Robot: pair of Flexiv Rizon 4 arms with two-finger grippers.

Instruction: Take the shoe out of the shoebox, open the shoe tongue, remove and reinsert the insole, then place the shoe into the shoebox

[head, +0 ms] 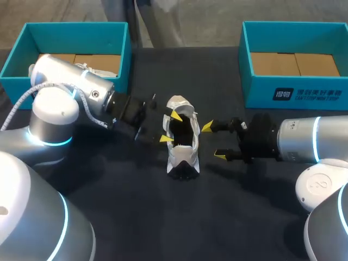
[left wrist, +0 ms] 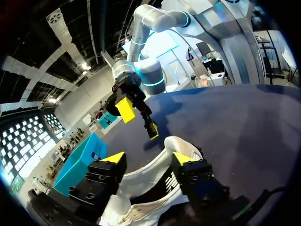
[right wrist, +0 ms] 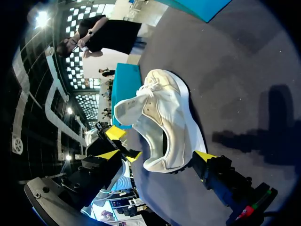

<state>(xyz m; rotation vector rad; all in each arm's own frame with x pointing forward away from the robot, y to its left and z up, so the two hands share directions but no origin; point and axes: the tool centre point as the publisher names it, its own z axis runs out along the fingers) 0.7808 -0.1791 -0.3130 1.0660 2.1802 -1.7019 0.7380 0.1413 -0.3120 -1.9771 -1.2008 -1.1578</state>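
Shoe (head: pixel 184 155) (left wrist: pixel 155 183) (right wrist: pixel 164 117), white and soft-walled with a smooth padded collar and a dark, deep opening, stands on its sole at the middle of the table (head: pixel 163 217), outside both boxes. Its thick pale sole curves up at the ends, and laces show at one end in the right wrist view.

The left gripper (head: pixel 170 127) (left wrist: pixel 149 157) (right wrist: pixel 123 143) is spread wide at the shoe's left side, its black blocky fingers with wedge-shaped yellow tips reaching over the collar edge. White fabric lies between them, but no pinch from two sides shows. The right gripper (head: pixel 213 141) (left wrist: pixel 138 120) (right wrist: pixel 157 155) is spread too, and sits just beside the shoe's right wall without touching it.

The table is covered in dark, matte cloth. Two teal shoeboxes with straight thin walls and brown cardboard floors sit at the far edge. The left shoebox (head: pixel 117 54) is partly hidden by the left arm, and the right shoebox (head: pixel 293 92) is well apart from the shoe. Bare cloth lies between the boxes and across the whole near side of the table.
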